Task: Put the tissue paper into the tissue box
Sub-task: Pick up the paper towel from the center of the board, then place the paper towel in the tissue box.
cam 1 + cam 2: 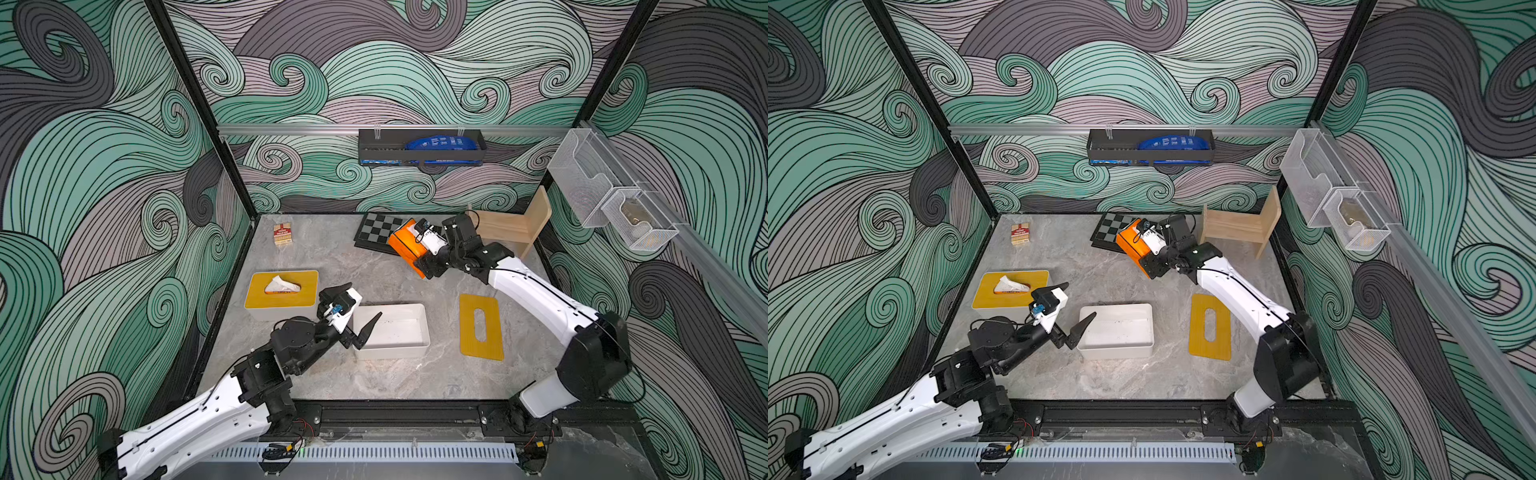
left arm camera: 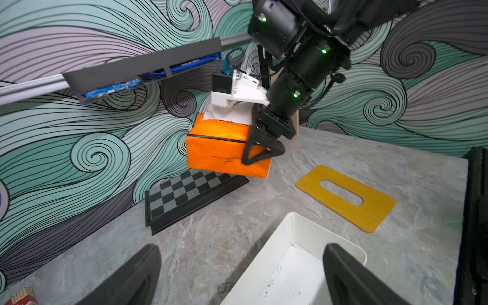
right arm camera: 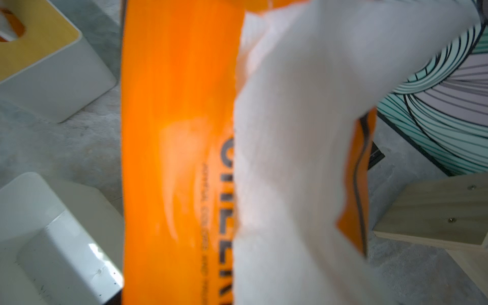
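Observation:
The tissue paper (image 1: 404, 244) (image 1: 1130, 242) is an orange pack with white tissue (image 3: 290, 158) sticking out of its top. My right gripper (image 1: 416, 251) (image 1: 1145, 254) is shut on it across its sides. One black finger (image 2: 260, 149) presses its near face, and the pack (image 2: 219, 148) hangs tilted over the checkerboard's edge. The tissue box (image 1: 395, 332) (image 1: 1117, 332) (image 2: 290, 264) is a white open tub at table centre. Its yellow slotted lid (image 1: 481, 328) (image 2: 346, 198) lies flat to its right. My left gripper (image 1: 365, 299) (image 1: 1081, 299) (image 2: 241, 250) stands open at the tub's left end, holding nothing.
A second white box with a yellow lid (image 1: 282, 291) and tissue poking out sits at the left. At the back are a checkerboard (image 1: 374, 232), a small red carton (image 1: 282, 233) and a wooden stand (image 1: 515, 228). A black shelf (image 1: 419, 147) and mesh bins (image 1: 602, 195) hang on the walls.

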Tool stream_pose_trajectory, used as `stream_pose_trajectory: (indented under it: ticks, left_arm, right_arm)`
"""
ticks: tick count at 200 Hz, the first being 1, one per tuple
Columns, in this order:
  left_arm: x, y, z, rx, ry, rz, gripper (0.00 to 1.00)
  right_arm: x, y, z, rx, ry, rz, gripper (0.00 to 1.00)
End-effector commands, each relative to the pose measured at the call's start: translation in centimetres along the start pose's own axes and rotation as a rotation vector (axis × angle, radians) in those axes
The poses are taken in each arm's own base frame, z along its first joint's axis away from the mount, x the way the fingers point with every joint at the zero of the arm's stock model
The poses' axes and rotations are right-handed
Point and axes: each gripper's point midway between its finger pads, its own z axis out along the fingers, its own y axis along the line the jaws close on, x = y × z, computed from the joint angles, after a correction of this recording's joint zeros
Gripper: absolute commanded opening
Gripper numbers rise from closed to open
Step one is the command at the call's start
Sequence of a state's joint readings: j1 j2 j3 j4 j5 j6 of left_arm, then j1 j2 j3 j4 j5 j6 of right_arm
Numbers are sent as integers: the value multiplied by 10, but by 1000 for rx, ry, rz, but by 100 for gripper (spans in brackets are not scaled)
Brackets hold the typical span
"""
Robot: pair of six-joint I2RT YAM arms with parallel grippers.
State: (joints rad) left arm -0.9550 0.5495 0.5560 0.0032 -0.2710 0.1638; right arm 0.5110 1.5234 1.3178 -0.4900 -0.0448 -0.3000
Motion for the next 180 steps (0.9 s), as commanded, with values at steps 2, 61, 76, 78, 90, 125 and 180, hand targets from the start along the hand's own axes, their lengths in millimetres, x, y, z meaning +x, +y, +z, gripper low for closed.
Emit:
stream_pose_trajectory:
  ticks: [2, 61, 76, 78, 90, 125, 180]
  left_arm:
    - [-17, 18, -11, -82, -85, -47, 99]
    - [-36, 34, -36, -128, -219, -95, 99]
    - [-38, 36, -40, -134, -237, -101, 99]
    - [-39, 36, -40, -135, -240, -102, 99]
    - [-39, 36, -41, -137, -245, -103, 99]
    - [-38, 35, -39, -128, -237, -99, 99]
    - [-37, 34, -37, -122, -230, -95, 99]
  right_arm:
    - [-8, 42, -18, -133, -76, -162, 83]
    - [18, 122, -40, -351, -148, -470, 84]
    - [27, 134, -37, -388, -138, -502, 85]
    - [28, 135, -37, -392, -136, -507, 85]
    - [35, 142, -33, -415, -125, -529, 85]
    - [51, 158, -21, -473, -86, -572, 86]
    - [79, 165, 0, -490, 14, -604, 87]
